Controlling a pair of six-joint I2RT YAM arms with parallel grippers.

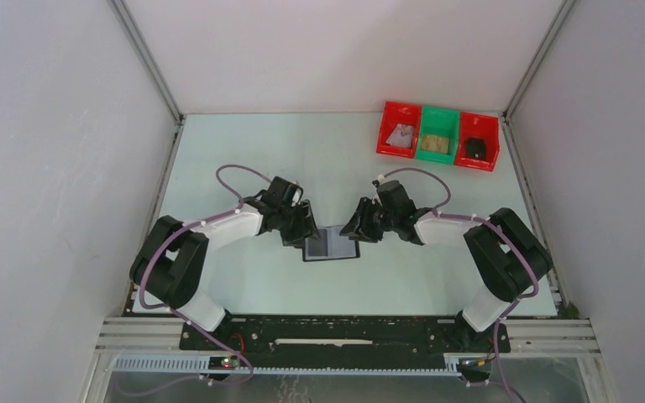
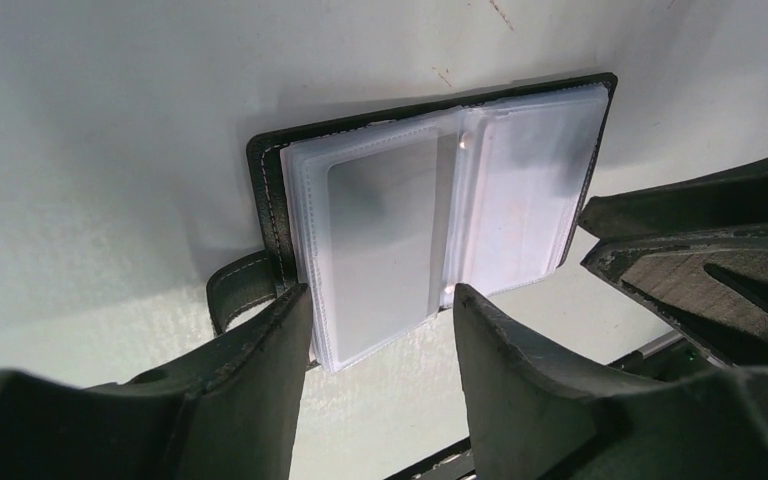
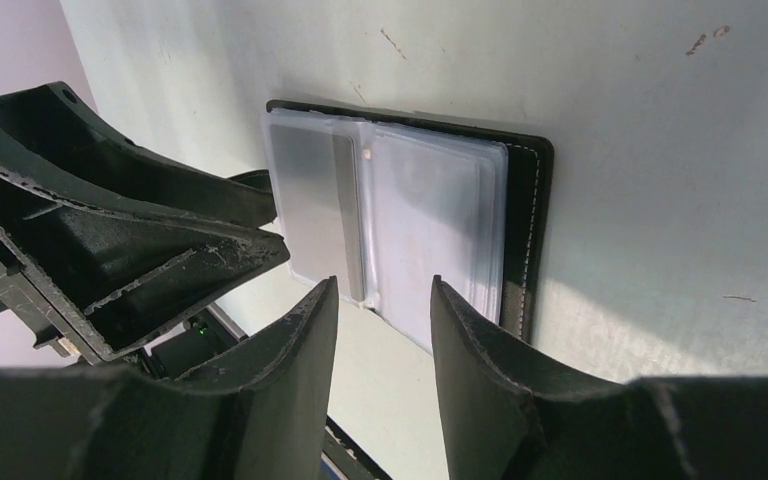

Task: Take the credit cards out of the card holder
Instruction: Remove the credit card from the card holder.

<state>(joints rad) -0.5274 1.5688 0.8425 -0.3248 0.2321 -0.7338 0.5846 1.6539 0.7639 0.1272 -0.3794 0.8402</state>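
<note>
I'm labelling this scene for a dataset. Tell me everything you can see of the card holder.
The card holder lies open and flat on the table, between the left hand and right hand, both open. Black leather-like cover with pale stitching, a closing tab on one edge, clear plastic sleeves inside; one looks greyish. Whether a finger touches it is unclear.

The card holder [image 1: 331, 243] lies open in the middle of the desk [image 1: 243, 151]. The left arm's fingers [image 1: 301, 228] sit at its left edge, and the right arm's fingers [image 1: 358, 227] at its right edge. A row of three bins [image 1: 439, 112] stands in the far right corner, with one item in each.
</note>
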